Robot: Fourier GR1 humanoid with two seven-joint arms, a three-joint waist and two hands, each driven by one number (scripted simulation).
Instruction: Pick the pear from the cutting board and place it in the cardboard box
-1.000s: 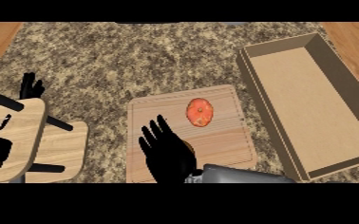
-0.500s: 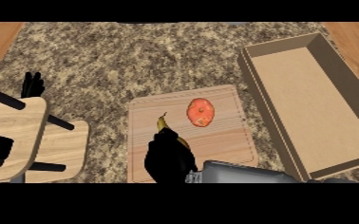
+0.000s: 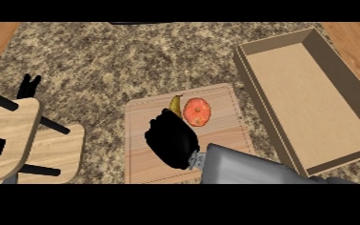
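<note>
An orange-red rounded fruit lies on the far half of the light wooden cutting board [image 3: 228, 140]. My right hand [image 3: 172, 140] is over the board's left half, just near and left of the orange-red fruit, turned on edge into a compact dark shape, closed around the pear. The pear's thin yellow curved shape [image 3: 175, 104] shows just beyond its fingers, beside the orange-red fruit. The open cardboard box [image 3: 302, 90] lies to the right of the board with nothing in it. My left hand [image 3: 28, 86] rests open at the left edge, fingers up.
Pale wooden furniture with black legs [image 3: 42, 148] stands at the lower left. The counter [image 3: 141, 57] has a speckled brown stone top. The box's near-left wall [image 3: 271, 119] runs close along the board's right edge.
My right hand has moved forward and right towards the orange-red fruit and turned from a flat spread pose onto its edge. The yellow pear has moved forward with it. The orange-red fruit and left hand stayed put.
</note>
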